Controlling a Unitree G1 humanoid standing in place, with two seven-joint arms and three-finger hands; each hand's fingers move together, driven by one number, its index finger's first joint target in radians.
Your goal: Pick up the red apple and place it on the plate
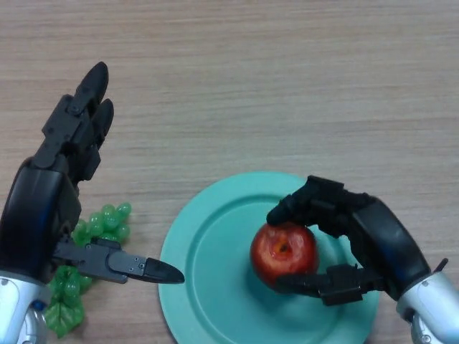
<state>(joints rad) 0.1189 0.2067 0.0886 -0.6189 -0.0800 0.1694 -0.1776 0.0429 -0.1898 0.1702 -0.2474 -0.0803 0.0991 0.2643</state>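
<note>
The right robot hand (358, 240) is curled around the red apple (284, 252), with the fingers on its upper side and the thumb below it, so the apple is clamped. The apple sits over the inner part of the green plate (208, 265), a little toward 3 o'clock from the plate's centre, and it seems to rest on the plate already, though I cannot tell if its weight is fully down. In my judgement the carrying is done; what is left is to let go and take the hand away. The left robot hand (54, 193) is idle at 9 o'clock of the plate, fingers straight and apart, above green grapes (86, 269) on the wooden tabletop (287, 86)
</note>
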